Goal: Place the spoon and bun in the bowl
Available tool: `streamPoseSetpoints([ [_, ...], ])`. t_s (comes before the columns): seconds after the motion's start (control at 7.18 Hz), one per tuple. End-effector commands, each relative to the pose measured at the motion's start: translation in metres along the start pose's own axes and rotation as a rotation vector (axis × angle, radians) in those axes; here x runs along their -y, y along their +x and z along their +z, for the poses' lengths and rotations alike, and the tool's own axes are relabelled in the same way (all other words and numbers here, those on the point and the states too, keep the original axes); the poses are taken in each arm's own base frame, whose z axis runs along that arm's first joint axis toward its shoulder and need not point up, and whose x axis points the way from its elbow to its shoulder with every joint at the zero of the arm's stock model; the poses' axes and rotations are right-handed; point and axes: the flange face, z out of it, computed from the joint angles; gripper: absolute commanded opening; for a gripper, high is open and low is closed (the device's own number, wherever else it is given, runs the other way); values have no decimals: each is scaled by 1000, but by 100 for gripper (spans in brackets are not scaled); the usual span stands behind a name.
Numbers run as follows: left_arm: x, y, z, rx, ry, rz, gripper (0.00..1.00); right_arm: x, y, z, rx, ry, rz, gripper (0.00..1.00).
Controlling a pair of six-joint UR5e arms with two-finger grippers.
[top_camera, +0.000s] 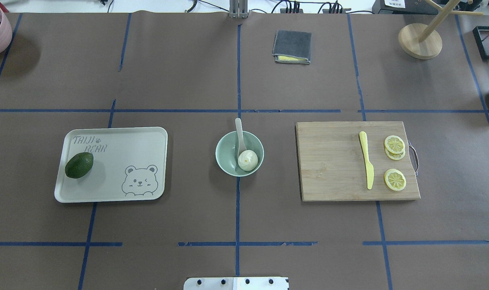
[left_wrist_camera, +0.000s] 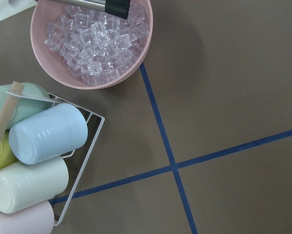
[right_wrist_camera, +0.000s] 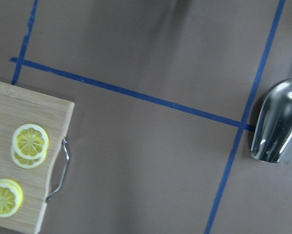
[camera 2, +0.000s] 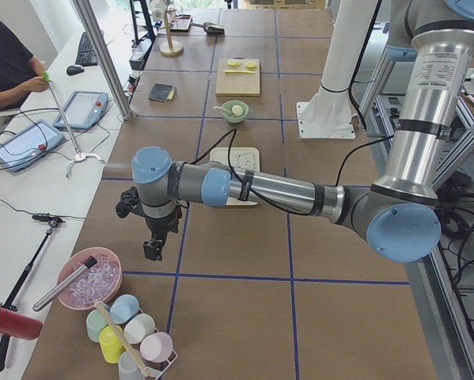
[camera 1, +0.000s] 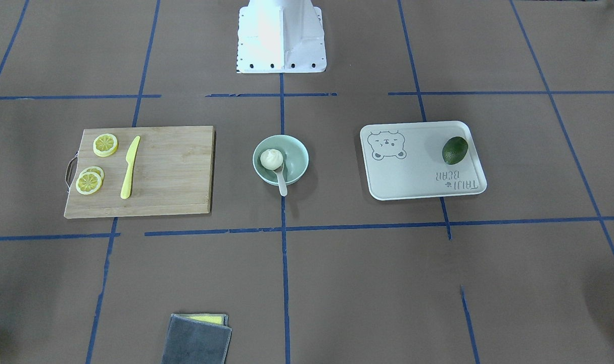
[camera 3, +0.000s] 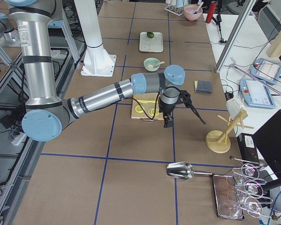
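Observation:
The pale mint-green bowl (top_camera: 225,155) stands at the table's middle; it also shows in the front view (camera 1: 297,157). The white pleated bun (top_camera: 247,160) lies inside it. The off-white spoon (top_camera: 239,132) rests in the bowl with its scoop by the bun and its handle sticking out over the rim (camera 1: 282,185). My left gripper (camera 2: 152,252) hangs far off at the table's left end, above bare table beside the pink ice bowl. My right gripper (camera 3: 166,124) hangs beyond the cutting board at the right end. Both show only in side views; they are open.
A wooden cutting board (top_camera: 333,161) with a yellow knife (top_camera: 366,163) and lemon slices (top_camera: 395,143) lies right of the bowl. A bear-print tray (top_camera: 119,149) with an avocado (top_camera: 79,165) lies left. A grey cloth (top_camera: 291,46), pink ice bowl (left_wrist_camera: 92,44), cup rack (left_wrist_camera: 43,136) and metal scoop (right_wrist_camera: 277,122) are farther out.

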Motion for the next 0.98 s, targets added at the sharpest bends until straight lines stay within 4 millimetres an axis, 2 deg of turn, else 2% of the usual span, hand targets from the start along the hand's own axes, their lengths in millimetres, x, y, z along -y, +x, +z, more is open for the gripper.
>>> streamPoseSetpoints([
  [0.0, -42, -22, 18, -25, -33, -64, 100, -26, 62, 21, 24, -37, -9, 100],
  [0.14, -59, -28, 28, -30, -49, -80, 100, -20, 62, 19, 17, -14, -34, 100],
  [0.28, -66, -31, 33, -31, -59, -90, 100, -30, 84, 45, 25, -46, 5, 100],
  [0.42, -77, -34, 40, -34, -74, -103, 100, -34, 100, 46, 20, -34, 53, 100],
  [0.56, -85, -36, 44, -40, -85, -113, 100, -35, 102, 44, 21, -29, 141, 100],
  [0.7, -89, -34, 46, -73, -81, -120, 100, -46, 109, 49, 40, -33, 179, 100],
  [0.84, -99, -36, 51, -106, -87, -142, 100, -53, 112, 46, 91, -6, 195, 100],
])
